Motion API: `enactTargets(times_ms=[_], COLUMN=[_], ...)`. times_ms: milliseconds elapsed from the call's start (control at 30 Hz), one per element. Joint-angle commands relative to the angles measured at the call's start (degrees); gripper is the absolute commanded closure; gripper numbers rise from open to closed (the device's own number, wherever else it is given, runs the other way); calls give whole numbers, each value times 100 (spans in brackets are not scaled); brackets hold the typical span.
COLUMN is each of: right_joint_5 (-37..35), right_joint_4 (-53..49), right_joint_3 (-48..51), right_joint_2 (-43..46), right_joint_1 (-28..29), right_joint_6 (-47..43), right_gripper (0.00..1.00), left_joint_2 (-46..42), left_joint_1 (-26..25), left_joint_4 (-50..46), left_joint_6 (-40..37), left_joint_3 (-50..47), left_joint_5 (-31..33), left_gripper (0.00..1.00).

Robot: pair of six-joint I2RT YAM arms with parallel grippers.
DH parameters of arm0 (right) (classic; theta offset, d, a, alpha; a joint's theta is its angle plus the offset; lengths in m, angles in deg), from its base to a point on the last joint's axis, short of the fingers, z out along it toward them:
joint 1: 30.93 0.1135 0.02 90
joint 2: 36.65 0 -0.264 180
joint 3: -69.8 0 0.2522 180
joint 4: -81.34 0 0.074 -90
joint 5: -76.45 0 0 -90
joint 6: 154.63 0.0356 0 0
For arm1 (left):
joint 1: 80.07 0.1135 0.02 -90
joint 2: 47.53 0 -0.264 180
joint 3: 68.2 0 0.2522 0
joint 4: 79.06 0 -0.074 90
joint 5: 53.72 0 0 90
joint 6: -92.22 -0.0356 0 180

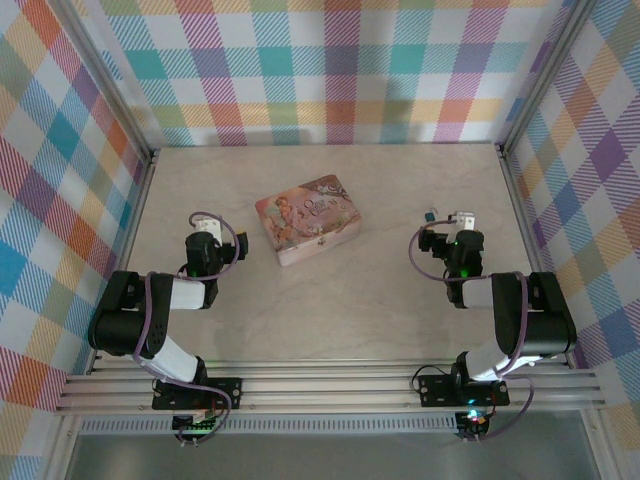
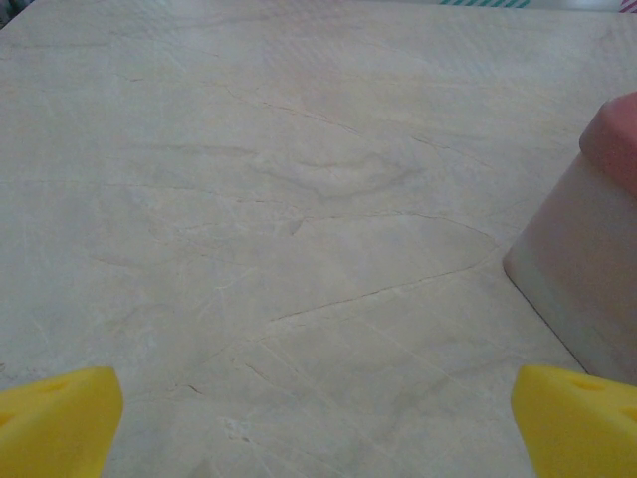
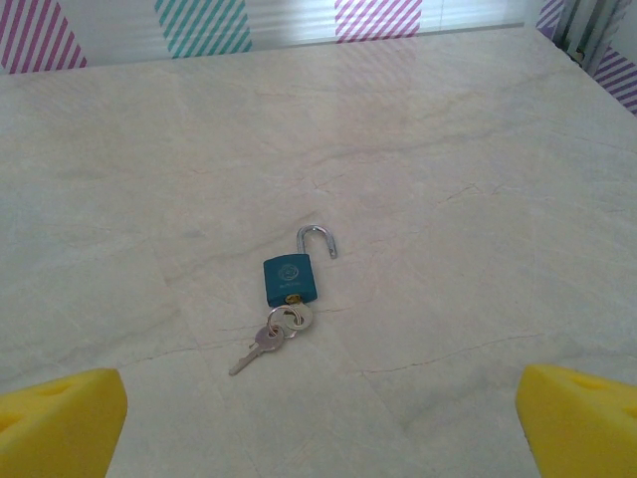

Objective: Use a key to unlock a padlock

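Hovering low over the tabletop, the left hand is spread wide, holding nothing, the pink tin just right of it. Farther right, the right hand gapes equally empty, facing the padlock, shackle swung open, key at its base.

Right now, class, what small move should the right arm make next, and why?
Probably just draw the right pincer back and touch nothing: the padlock lies flat on the table with its shackle already swung open, one end free, the key on its ring at its base. The pincer is open and empty.
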State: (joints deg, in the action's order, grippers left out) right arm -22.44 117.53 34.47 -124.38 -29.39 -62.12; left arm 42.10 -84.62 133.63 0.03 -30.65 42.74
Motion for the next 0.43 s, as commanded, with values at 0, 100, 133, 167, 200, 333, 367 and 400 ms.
enactTargets(times_ms=[0, 100, 133, 167, 200, 333, 367, 400], right_joint_5=[80, 88, 82, 89, 87, 83, 93, 95], right_joint_4=[35, 31, 32, 20, 0, 9, 23, 21], right_joint_3=[-41, -41, -49, -58, -75, -59, -59, -50], right_joint_2=[-15, -13, -16, -17, -29, -16, -17, -17], right_joint_1=[-11, -9, -13, -7, -5, -11, -10, -7], right_joint_6=[38, 34, 27, 28, 23, 25, 25, 28], right_gripper=[0, 0, 0, 0, 0, 0, 0, 0], left_joint_2=[19, 12, 14, 11, 14, 12, 11, 16], left_joint_1=[50, 51, 51, 51, 51, 51, 50, 42], left_joint_4=[-25, -31, -30, -28, -29, -27, -31, -31], left_joint_6=[57, 57, 54, 61, 57, 53, 54, 55], left_joint_3=[38, 38, 38, 38, 38, 38, 38, 38], left_joint_5=[-62, -68, -73, -69, -70, -70, -67, -67], left_gripper=[0, 0, 0, 0, 0, 0, 0, 0])
